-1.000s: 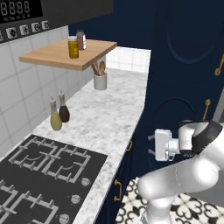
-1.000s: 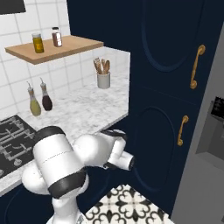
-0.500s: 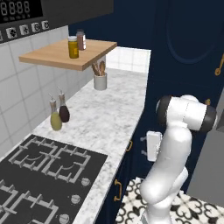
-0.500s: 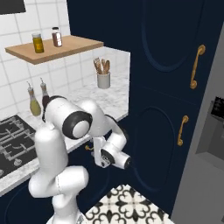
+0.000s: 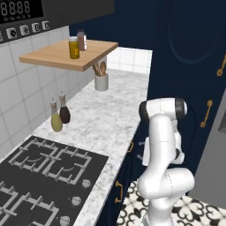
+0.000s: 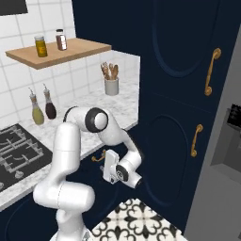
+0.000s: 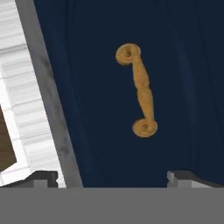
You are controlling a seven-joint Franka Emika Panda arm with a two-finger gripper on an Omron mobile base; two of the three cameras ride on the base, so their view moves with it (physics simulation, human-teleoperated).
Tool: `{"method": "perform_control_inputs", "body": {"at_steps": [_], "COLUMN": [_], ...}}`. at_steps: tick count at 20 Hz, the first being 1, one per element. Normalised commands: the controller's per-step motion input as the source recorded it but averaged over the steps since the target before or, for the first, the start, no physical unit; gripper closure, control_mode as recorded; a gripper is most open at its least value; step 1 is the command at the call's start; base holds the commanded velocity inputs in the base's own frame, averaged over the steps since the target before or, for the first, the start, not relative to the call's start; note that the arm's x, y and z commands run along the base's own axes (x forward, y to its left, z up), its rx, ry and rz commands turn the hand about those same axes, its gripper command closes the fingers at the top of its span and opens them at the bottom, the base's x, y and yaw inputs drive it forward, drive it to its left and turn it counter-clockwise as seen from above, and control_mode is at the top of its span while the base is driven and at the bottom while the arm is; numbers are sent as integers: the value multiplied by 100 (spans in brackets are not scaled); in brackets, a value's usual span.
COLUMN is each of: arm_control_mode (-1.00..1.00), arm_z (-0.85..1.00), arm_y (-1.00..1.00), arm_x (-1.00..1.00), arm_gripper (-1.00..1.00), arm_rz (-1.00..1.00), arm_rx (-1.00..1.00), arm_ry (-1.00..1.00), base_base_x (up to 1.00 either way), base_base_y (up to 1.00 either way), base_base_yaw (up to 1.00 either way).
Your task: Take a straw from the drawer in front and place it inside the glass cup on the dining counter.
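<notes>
The pincer (image 7: 113, 177) is wide open, facing the curly gold handle (image 7: 139, 91) on the dark blue drawer front (image 7: 87, 113), ready to pull.

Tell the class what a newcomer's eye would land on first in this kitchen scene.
First, the white robot arm bent low before the navy blue cabinet fronts, its open claw facing a curly brass drawer handle. Next, the black gas hob on the marble worktop, below a wooden shelf holding two jars.

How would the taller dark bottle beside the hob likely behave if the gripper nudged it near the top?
The dark bottle looks narrow and tall with a thin spout, so it would probably tip rather than slide. It stands close beside the yellow bottle, which it might knock.
</notes>
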Motion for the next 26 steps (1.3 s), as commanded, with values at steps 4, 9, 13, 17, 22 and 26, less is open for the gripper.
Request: {"method": "perform_control_inputs", "body": {"at_steps": [4,9,13,17,22,26], "arm_control_mode": [-100,-100,-100,-100,-100,-100], "arm_z": [-9,-17,-24,-27,-29,-16], "arm_y": [25,41,8,-1,4,37], "arm_x": [46,50,54,50,32,-6], "arm_gripper": [-100,-100,-100,-100,-100,-100], "arm_rz": [0,0,0,3,2,4], "arm_rx": [1,0,0,0,0,0], "arm_ry": [8,15,11,7,4,0], "base_base_x": [0,0,0,0,0,0], "base_base_y": [0,0,0,0,0,0], "base_base_yaw": [0,0,0,0,0,0]}}
